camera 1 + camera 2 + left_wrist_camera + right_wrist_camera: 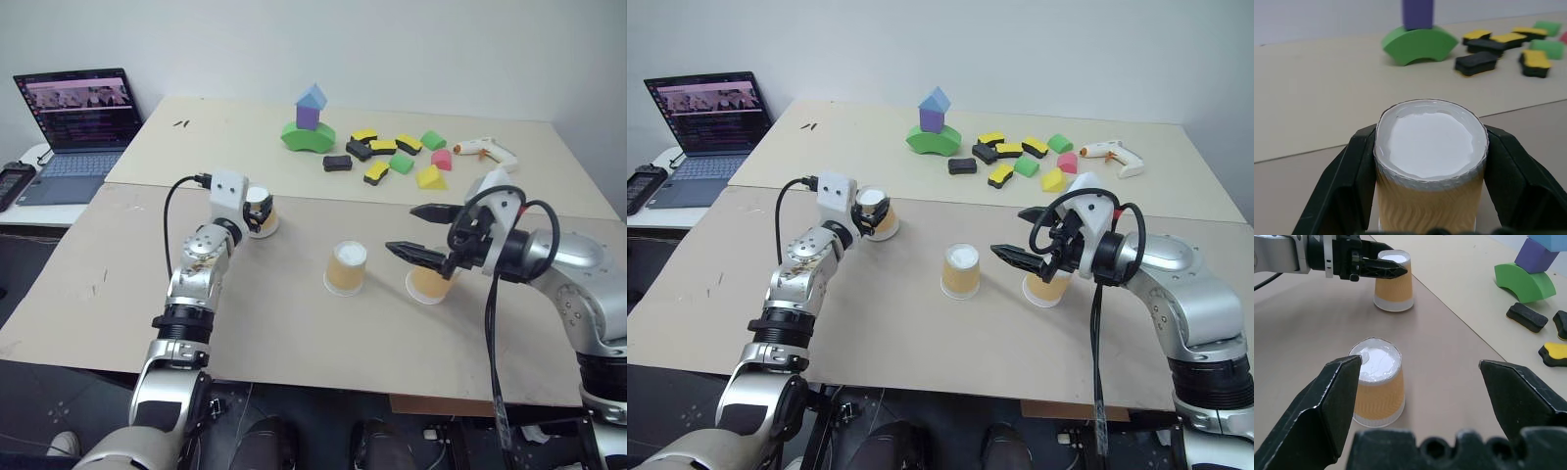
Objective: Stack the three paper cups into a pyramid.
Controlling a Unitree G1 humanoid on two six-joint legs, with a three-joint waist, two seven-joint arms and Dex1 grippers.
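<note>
The left claw (1427, 196) is clamped on one upside-down cup (1430, 161), left of the middle cup (346, 267) on the surface (294, 323), while the right claw (423, 233), spread wide and empty, hovers over the third cup (431, 284), right of the middle cup.

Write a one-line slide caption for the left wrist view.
Left gripper shut on an upturned paper cup, with the green arch block and scattered foam blocks beyond.

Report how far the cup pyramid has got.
Nothing is stacked yet. Two cups stand upside down apart on the table: the middle cup and the right cup, behind the open right pincer. In hand: the left pincer is shut on the third cup. Left: close up the base pair and set that cup on top.
</note>
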